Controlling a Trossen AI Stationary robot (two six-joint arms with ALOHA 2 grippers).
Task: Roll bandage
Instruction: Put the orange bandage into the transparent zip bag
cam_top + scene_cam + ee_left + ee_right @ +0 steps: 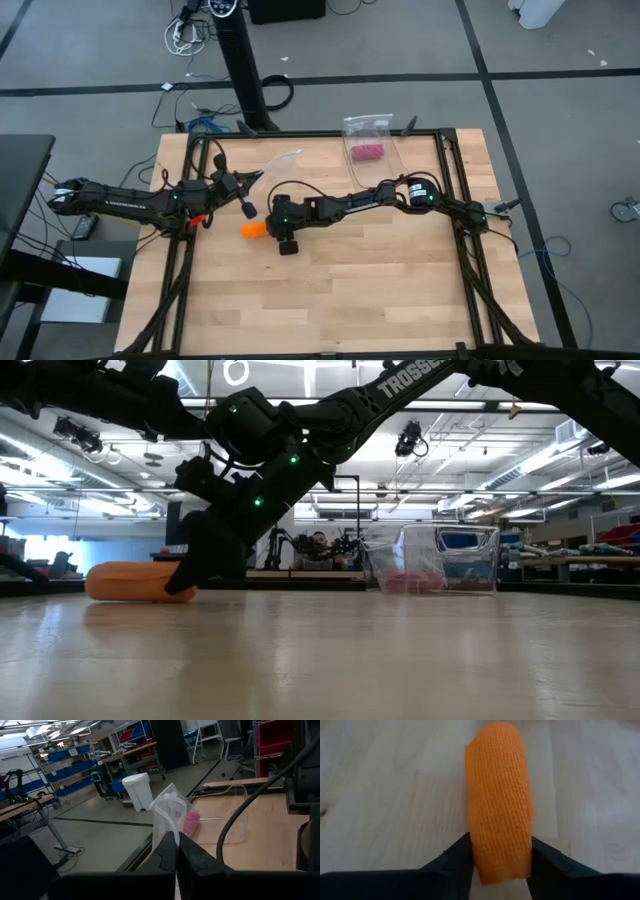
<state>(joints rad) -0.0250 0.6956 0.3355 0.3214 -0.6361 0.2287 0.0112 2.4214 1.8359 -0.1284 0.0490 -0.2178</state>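
Observation:
The bandage [500,810] is a bright orange roll lying on its side on the wooden table [380,270], left of the middle; it also shows in the high view [252,229] and the low view [125,581]. My right gripper [500,865] reaches down to it from the table's right, shut on its near end. My left gripper [177,851] stands at the table's left, above the table and pointing level, shut on a clear plastic zip bag [167,812]. My left gripper pinches the clear bag's lower edge [175,831] between its two fingers. The bag stands up beyond the fingertips, clear of the table. My right gripper has one finger [454,862] on each long side of the roll's near end [502,865]. The fingers slant down from the table's right and lie along the roll. The roll rests on the table.
A second clear bag [368,135] holding a small pink bundle [367,152] lies at the table's far edge, right of the middle. A dark frame [455,190] borders the table. Bare wood spreads toward the near edge. A dark post [240,60] stands beyond the far edge.

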